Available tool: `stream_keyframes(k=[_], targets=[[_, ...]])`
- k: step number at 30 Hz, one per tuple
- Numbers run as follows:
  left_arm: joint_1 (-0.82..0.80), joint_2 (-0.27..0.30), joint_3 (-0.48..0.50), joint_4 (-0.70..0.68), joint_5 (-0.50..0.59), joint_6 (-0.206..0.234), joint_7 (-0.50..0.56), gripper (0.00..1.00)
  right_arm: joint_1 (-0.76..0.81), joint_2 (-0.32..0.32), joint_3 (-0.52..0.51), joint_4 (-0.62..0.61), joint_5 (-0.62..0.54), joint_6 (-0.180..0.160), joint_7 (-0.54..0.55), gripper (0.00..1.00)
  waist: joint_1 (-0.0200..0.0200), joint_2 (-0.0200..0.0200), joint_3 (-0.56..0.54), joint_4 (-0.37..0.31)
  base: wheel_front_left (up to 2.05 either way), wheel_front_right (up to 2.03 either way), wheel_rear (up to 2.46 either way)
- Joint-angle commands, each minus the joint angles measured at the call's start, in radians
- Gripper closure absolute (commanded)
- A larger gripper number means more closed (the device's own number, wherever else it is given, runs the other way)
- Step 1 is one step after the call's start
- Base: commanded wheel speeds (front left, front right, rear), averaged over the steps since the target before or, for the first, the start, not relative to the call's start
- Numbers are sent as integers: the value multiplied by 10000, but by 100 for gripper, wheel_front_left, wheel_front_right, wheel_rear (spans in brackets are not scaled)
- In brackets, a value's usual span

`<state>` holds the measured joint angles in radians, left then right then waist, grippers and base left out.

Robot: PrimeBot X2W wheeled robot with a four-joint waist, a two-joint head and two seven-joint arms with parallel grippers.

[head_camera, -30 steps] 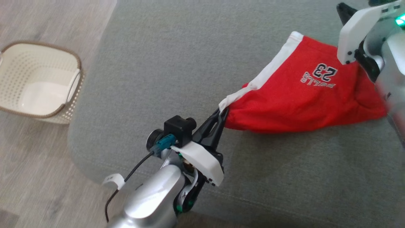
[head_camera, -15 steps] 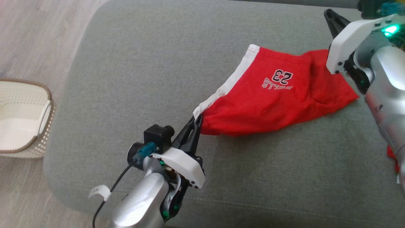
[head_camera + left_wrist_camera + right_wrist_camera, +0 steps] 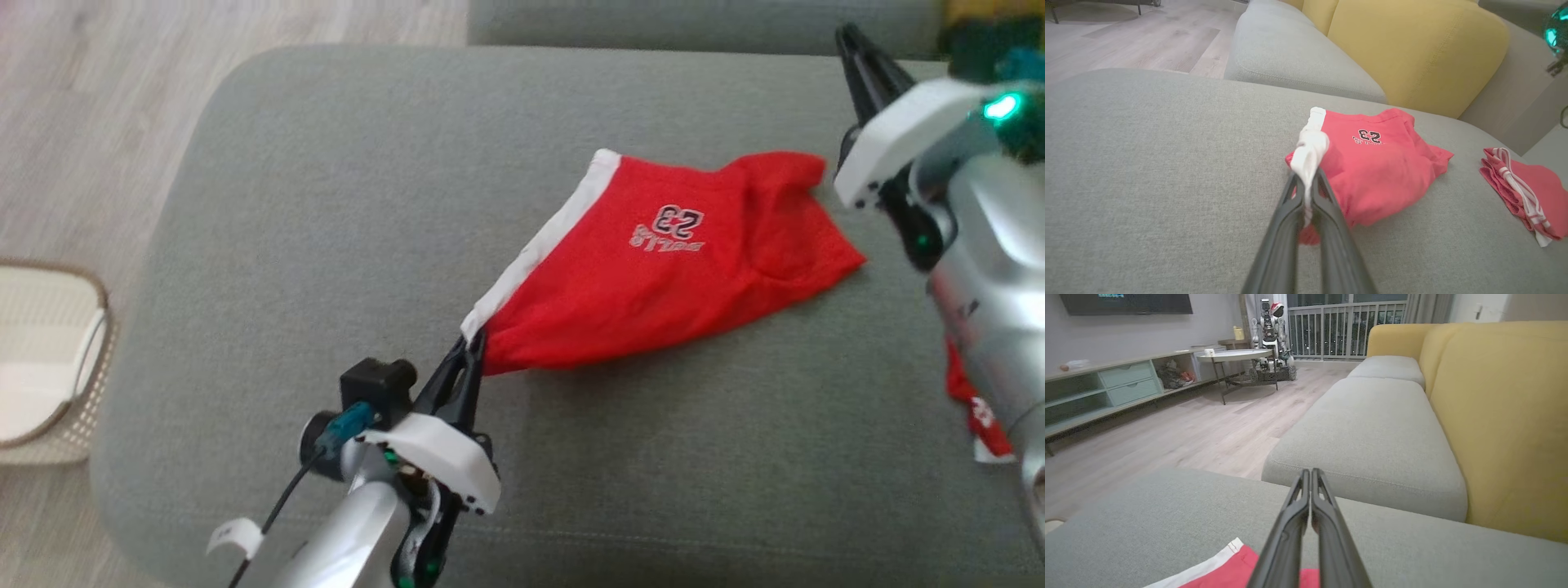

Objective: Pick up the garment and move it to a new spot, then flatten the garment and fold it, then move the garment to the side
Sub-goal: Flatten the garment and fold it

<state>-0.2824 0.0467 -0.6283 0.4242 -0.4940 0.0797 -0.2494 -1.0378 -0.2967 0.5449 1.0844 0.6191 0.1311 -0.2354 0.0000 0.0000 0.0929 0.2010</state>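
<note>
Clamps white band [image 3: 539, 245] of red garment [image 3: 678, 278] in left gripper [image 3: 475, 343], over grey cushion [image 3: 367, 204]; holds right gripper [image 3: 849, 37] pinched together, empty, near garment's far corner.

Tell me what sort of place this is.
Most likely a home living room: a grey sofa with yellow back cushions, a wall-mounted screen above a low cabinet, and a round table on wood flooring.

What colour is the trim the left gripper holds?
White trim on red garment; left wrist view shows it best.

L pincer [image 3: 471, 349] clamped — R pincer [image 3: 847, 34] closed.
</note>
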Motion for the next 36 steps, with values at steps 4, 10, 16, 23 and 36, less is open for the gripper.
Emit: stream_keyframes(k=[4, 10, 16, 23, 36], targets=[[198, 35, 900, -317, 298, 106, -124, 100, 1065, 216, -1199, -1269, -328, -4, -254, 0, 0, 0, -516, -774, 0, 0, 0], [725, 35, 1578, -445, 577, 28, -124, 100, 3524, 666, -3311, -3618, -1994, -4, -261, 0, 0, 0, -762, -1384, 0, 0, 0], [1130, 35, 1851, -357, 814, -257, -124, 100, 5632, 1677, -4960, -5779, -3390, -4, 138, 0, 0, 0, -812, -1764, 0, 0, 0], [1390, 35, 1650, 709, 819, -549, -106, 100, 7004, 2326, -5857, -8193, -4187, -4, 1399, 0, 0, 0, -818, -2004, 0, 0, 0], [1152, 35, 2610, -98, 965, 326, -122, 0, 7805, 2461, -5848, -9535, -4013, -4, 2194, 0, 0, 0, -981, -1681, 0, 0, 0]])
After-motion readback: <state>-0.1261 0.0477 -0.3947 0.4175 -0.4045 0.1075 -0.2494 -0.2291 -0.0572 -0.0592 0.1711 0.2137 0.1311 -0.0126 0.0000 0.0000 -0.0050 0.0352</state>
